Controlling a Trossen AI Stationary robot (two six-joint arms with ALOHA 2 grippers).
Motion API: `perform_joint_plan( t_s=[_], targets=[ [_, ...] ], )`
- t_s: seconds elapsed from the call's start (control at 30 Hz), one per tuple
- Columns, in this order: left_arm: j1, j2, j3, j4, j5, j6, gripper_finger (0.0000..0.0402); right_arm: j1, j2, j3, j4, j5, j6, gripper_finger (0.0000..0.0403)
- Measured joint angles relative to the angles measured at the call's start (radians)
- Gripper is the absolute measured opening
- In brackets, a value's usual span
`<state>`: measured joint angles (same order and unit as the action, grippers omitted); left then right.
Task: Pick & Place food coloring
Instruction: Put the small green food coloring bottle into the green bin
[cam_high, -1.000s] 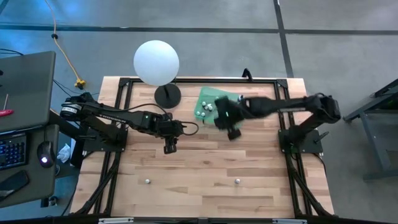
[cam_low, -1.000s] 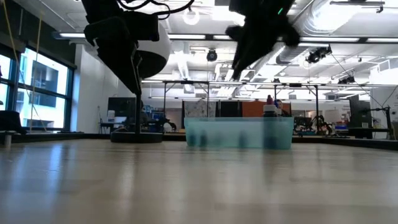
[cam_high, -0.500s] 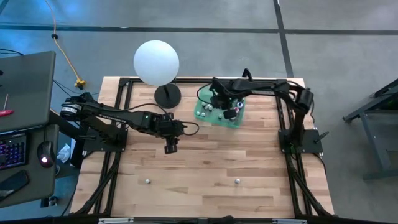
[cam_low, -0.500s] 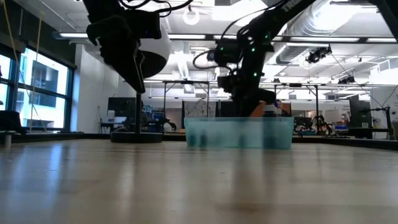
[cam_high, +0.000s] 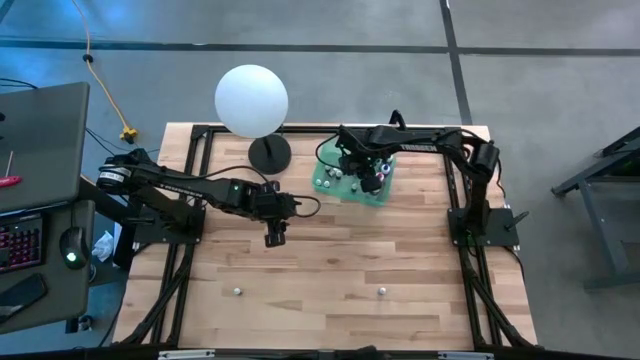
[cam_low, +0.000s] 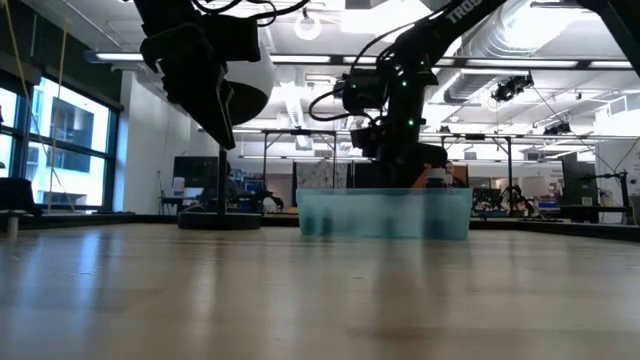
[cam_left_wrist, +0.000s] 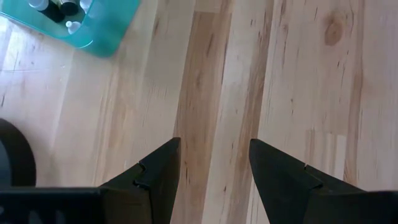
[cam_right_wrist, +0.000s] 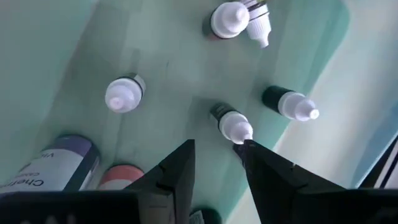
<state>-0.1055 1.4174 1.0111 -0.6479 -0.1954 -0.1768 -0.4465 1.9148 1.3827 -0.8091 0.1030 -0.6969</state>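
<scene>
Several tiny food coloring bottles (cam_right_wrist: 124, 94) with whitish caps stand or lie in a green tray (cam_high: 330, 160) at the table's far side. Two more bottles (cam_high: 237, 291) (cam_high: 381, 291) stand on the wood near the near edge. My right gripper (cam_right_wrist: 217, 146) is open and hangs low over the tray. One dark-bodied bottle (cam_right_wrist: 233, 124) is just beside the right gripper's fingertip (cam_right_wrist: 249, 149); whether they touch, I cannot tell. My left gripper (cam_left_wrist: 214, 143) is open and hovers over bare wood at the table's middle (cam_high: 273, 237).
A white globe lamp (cam_high: 251, 100) on a black round base (cam_high: 269, 153) stands at the far edge, left of the tray. A larger purple-labelled bottle (cam_right_wrist: 62, 158) and a red-capped one (cam_right_wrist: 118, 177) also sit in the tray. Bare wood lies between the arms and the near edge.
My right gripper has moved from above the table's middle toward the far edge and come down over the green tray, then stayed almost still there. The left arm has kept still.
</scene>
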Motion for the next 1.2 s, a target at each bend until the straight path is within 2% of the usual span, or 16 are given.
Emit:
perform_joint_plan(
  t_s=[0.2, 0.33, 0.43, 0.67, 0.77, 0.93, 1.13, 1.2],
  targets=[
    [0.000, 0.000, 0.000, -0.010, 0.000, 0.000, 0.0186, 0.041, -0.025, 0.015, -0.027, 0.098, -0.021, 0.0153],
    [0.000, 0.000, 0.000, -0.025, 0.001, -0.003, 0.0186, 0.099, -0.045, 0.090, -0.120, 0.151, 0.002, 0.0160],
    [0.000, 0.000, 0.000, -0.053, 0.001, -0.011, 0.0186, 0.154, -0.047, 0.163, -0.216, 0.150, 0.046, 0.0160],
    [0.000, 0.000, 0.000, -0.056, 0.001, -0.011, 0.0186, 0.363, -0.054, 0.369, -0.536, 0.119, 0.313, 0.0161],
    [0.000, 0.000, 0.000, -0.057, 0.001, -0.012, 0.0186, 0.461, -0.065, 0.406, -0.607, 0.031, 0.488, 0.0161],
    [0.000, 0.000, 0.000, -0.057, 0.001, -0.038, 0.0186, 0.614, -0.137, 0.301, -0.568, -0.206, 0.674, 0.0161],
    [0.000, 0.008, 0.000, -0.062, 0.002, -0.040, 0.0186, 0.760, -0.243, 0.013, -0.259, -0.201, 1.038, 0.0161],
    [0.000, 0.007, -0.004, -0.045, 0.002, -0.039, 0.0186, 0.806, -0.266, -0.068, -0.150, -0.199, 1.111, 0.0161]
  ],
)
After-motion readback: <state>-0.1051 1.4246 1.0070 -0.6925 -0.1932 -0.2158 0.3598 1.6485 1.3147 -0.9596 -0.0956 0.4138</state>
